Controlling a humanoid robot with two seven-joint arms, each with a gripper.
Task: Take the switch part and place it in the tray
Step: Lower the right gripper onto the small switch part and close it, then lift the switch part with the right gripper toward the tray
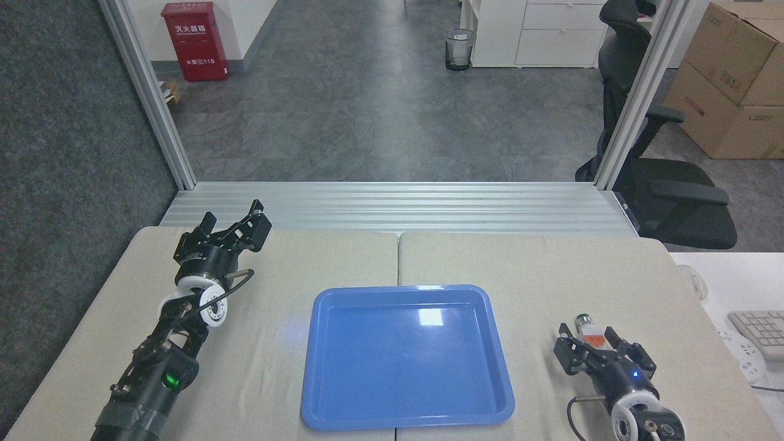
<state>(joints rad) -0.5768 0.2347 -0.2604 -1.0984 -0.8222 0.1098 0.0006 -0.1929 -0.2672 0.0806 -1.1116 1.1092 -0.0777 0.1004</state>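
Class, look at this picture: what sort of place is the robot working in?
Probably an office used as a robot lab: an office chair, cardboard boxes and a keyboard surround its cloth-covered table.

Red box w/ white text, ends in "119"; other chars unreadable.
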